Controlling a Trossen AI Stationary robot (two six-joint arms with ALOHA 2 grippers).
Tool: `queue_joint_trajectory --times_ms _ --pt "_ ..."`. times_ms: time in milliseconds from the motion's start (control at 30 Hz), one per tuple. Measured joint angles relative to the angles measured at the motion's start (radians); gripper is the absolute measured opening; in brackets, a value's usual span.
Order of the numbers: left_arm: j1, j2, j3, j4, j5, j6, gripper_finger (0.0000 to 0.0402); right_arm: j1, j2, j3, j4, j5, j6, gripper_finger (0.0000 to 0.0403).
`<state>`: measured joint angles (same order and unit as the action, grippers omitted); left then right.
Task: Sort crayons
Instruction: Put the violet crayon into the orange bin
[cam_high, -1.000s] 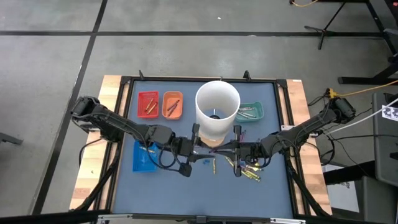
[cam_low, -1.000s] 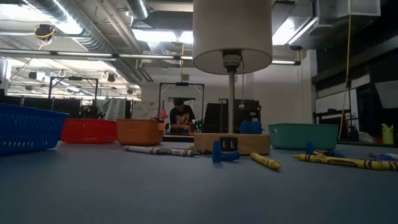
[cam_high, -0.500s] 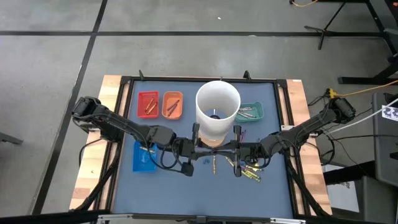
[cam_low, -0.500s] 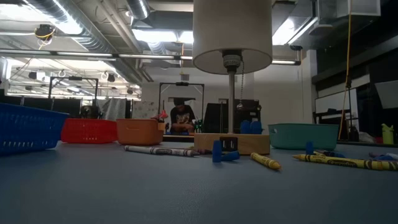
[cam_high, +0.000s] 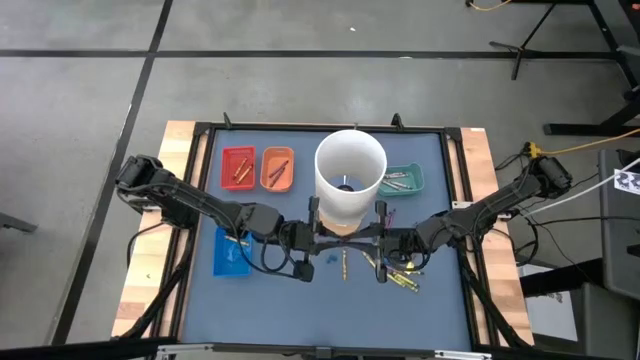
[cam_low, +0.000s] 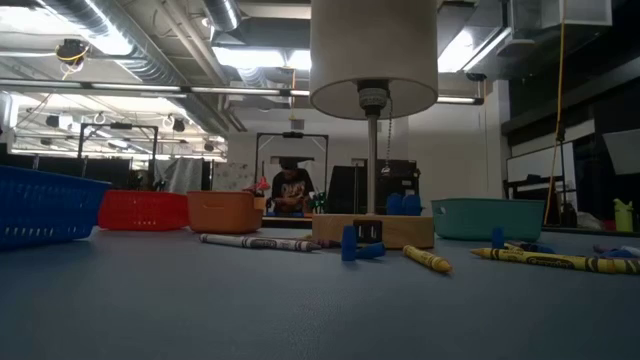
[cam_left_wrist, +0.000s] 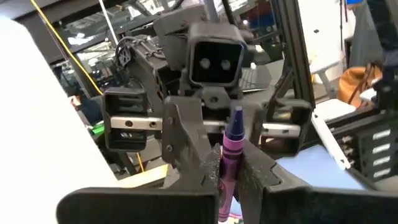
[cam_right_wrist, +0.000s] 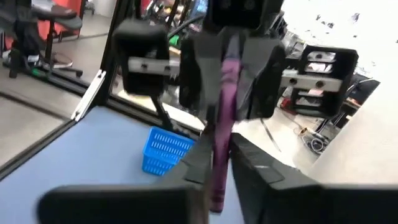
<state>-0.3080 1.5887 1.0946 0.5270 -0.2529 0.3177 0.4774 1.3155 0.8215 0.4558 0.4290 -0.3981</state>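
Here, above mid-surface, my left gripper (cam_left_wrist: 227, 186) pinches one purple crayon (cam_left_wrist: 231, 146), jaws nearly closed, while my right gripper is opening to let go of it; one should release only once the other grips firmly.

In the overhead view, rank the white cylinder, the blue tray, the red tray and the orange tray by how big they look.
1. White cylinder, clearly largest.
2. Blue tray.
3. Red tray and orange tray: they look about alike, so no ranking between them.
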Motion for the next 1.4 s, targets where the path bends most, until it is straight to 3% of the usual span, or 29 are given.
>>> queue_joint_trajectory --times_ms 133,300,767,967,1100,1400 --pt "-0.003 -0.015 0.000 -0.071 -0.039 -0.111 0.0013 0.000 0.000 0.000 -0.069 0.010 0.016 0.0123" --pt "-0.008 -0.064 0.000 -0.295 -0.071 -0.265 0.0013 0.001 0.000 0.000 -0.223 0.016 0.117 0.0160" --pt "0.016 -0.100 0.000 -0.901 -0.103 -0.513 0.0014 0.000 0.000 0.000 -0.830 -0.117 0.401 0.0166" --pt "0.107 -0.099 0.000 -1.152 -0.276 -0.613 0.0014 0.000 0.000 0.000 -0.985 -0.135 0.512 0.0166" --pt "0.203 -0.099 0.000 -1.233 -0.366 -0.631 0.0014 0.000 0.000 0.000 -1.006 -0.135 0.530 0.0166" --pt "0.453 -0.099 0.000 -1.232 -0.388 -0.626 0.0014 0.000 0.000 0.000 -1.019 -0.135 0.532 0.0166"
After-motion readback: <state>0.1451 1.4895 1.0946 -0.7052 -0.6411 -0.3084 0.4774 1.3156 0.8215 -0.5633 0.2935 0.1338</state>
